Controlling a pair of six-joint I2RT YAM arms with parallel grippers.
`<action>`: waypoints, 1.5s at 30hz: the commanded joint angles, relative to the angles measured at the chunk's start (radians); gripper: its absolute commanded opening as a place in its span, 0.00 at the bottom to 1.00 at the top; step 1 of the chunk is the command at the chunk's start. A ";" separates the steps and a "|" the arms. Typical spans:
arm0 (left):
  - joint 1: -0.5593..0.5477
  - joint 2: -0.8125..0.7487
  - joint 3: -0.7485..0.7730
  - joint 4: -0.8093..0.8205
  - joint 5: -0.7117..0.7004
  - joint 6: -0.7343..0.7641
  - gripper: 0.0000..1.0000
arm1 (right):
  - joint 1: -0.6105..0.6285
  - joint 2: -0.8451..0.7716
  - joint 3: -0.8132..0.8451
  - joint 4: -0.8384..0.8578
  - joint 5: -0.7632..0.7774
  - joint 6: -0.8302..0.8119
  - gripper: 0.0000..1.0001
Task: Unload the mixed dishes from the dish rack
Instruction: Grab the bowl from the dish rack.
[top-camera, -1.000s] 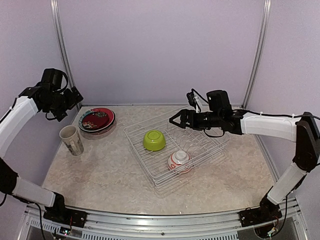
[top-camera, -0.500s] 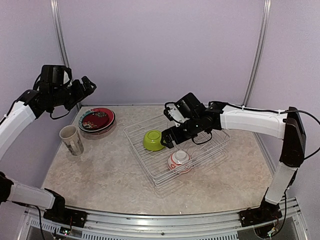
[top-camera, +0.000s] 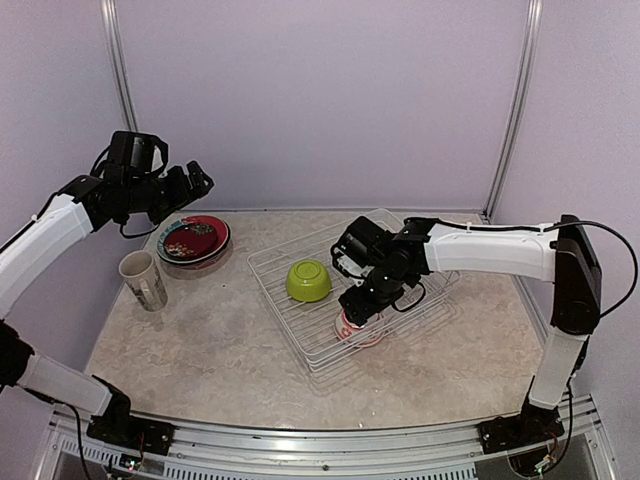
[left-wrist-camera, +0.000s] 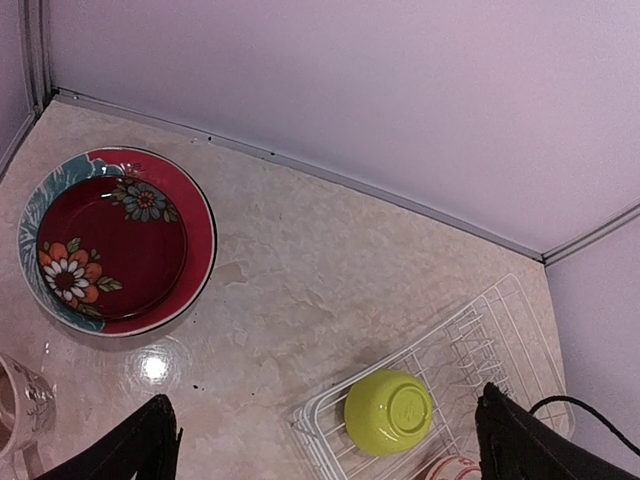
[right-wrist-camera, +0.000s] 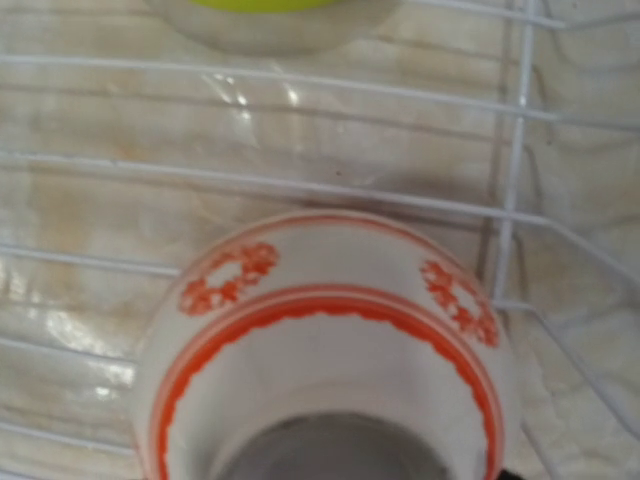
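White-and-red small bowl: sits on the wire floor of the dish rack, lower centre of the top view.
Lime-green bowl: also in the rack, mouth down, just up and left of the small bowl and not touching it.
Right claw: directly over the small bowl, covering most of it from above. In the right wrist view the bowl fills the lower centre of the frame, dead ahead, with no offset to either side.
Right claw state: still well open; whether it is closing, cannot tell. The fingers fall mostly outside the wrist frame, and from above the claw body hides most of their length. Contact with the bowl is not confirmed.
Long axis: none. The bowl is round, so wrist angle matters little.
Governing relation (judgement): the claw's height against the bowl wall, and clearance from the rack wires beside it.
Left claw: jaws wide apart and empty, held high at upper left of the top view, above the plates.
Nearer arm: the right, plainly. The left is well apart from both bowls.
Out of the rack: the plates, stacked, and the mug, upright, both on the worktop at left of the frame.
Step in hand (judgement): taking hold of the small bowl to lift it clear of the rack.
Risk (judgement): the rim snagging on a wire, or a slip on the glazed wall.
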 joint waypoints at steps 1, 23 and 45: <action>-0.014 0.015 0.036 0.012 0.007 0.022 0.99 | 0.013 0.019 -0.010 -0.024 0.034 0.006 0.72; -0.021 0.027 0.044 -0.002 0.015 0.022 0.99 | 0.019 0.036 -0.050 0.045 0.040 0.003 0.43; -0.025 0.036 0.040 -0.008 0.068 -0.005 0.99 | 0.009 -0.090 -0.083 0.263 0.071 0.033 0.08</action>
